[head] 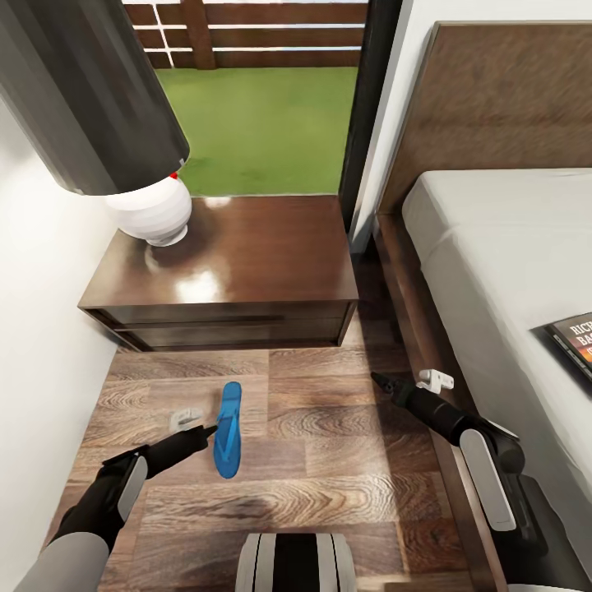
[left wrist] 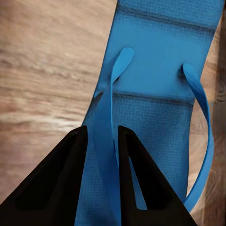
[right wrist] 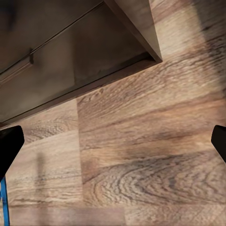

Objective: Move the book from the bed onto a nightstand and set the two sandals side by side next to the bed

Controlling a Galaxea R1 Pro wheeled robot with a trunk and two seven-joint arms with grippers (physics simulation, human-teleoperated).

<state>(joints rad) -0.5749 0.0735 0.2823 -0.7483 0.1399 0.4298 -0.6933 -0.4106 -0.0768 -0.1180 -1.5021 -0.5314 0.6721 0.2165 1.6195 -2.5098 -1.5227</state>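
I am taking the nightstand (head: 234, 271) as my landmark. It is standing against the wall beside the window, and a white round lamp (head: 152, 210) with a dark shade is sitting on the corner of its top farthest from the bed.

On the wood floor (head: 329, 485) just in front of the nightstand's drawer, one blue sandal (head: 228, 429) is lying with its length pointing toward the drawer front. My left gripper (head: 205, 429) is reaching in from the side of the sandal away from the bed, and in the left wrist view its two dark fingers (left wrist: 56, 188) are open around one blue strap of the sandal (left wrist: 155, 94), the strap running between them.

My right gripper (head: 382, 382) is hanging low over the floor between the nightstand's front corner and the bed frame, well apart from the sandal. In the right wrist view its fingertips (right wrist: 9, 148) are sitting at opposite edges with bare planks between them, so it is released and holding nothing.

The bed (head: 510, 247) is flanking the nightstand on the side away from the wall. The book (head: 575, 339) is lying on the mattress, further from the nightstand than the right gripper, partly cut off by the picture's edge.
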